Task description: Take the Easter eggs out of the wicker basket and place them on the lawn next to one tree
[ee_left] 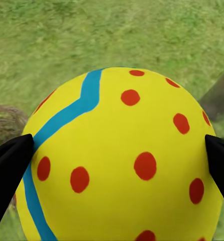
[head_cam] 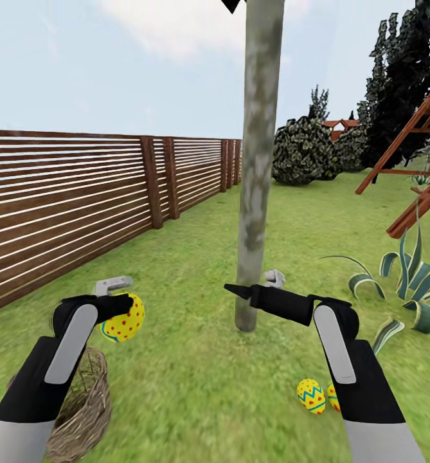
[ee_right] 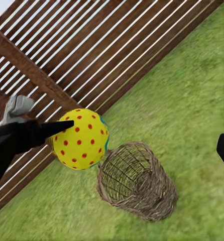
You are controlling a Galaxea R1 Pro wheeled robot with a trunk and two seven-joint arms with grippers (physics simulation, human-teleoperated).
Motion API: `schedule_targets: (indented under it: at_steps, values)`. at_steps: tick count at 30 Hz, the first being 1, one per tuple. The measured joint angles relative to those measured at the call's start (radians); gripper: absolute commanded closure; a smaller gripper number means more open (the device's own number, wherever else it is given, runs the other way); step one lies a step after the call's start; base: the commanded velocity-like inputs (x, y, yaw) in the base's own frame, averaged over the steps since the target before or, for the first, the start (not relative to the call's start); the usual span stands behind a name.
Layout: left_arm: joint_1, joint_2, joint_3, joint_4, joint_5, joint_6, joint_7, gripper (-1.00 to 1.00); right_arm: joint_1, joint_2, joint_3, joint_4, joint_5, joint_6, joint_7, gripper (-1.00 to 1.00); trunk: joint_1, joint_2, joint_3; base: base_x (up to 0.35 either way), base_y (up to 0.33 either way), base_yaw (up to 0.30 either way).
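Observation:
My left gripper is shut on one Easter egg, yellow with red dots and a blue zigzag, held in the air above the wicker basket. In the left wrist view the egg sits between both black fingertips. The right wrist view shows the basket standing with nothing visible inside, the held egg above it. Two more eggs lie on the lawn near the pale tree trunk, one half hidden by my right arm. My right gripper hangs open beside the trunk.
A brown slat fence runs along the left. A striped broad-leaved plant grows at the right, with a wooden swing frame behind it. Dark bushes and a tall dark tree stand farther back.

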Motion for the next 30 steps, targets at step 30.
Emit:
schedule_targets:
  at_steps: [30]
  values:
    - [-0.004, -0.005, -0.045, 0.051, 0.127, 0.001, 0.002, 1.00, 0.025, -0.114, -0.170, 0.027, 0.003, -0.001, -0.002, -1.00, -0.115, 0.210, 0.137, -0.028, 0.000, -0.150]
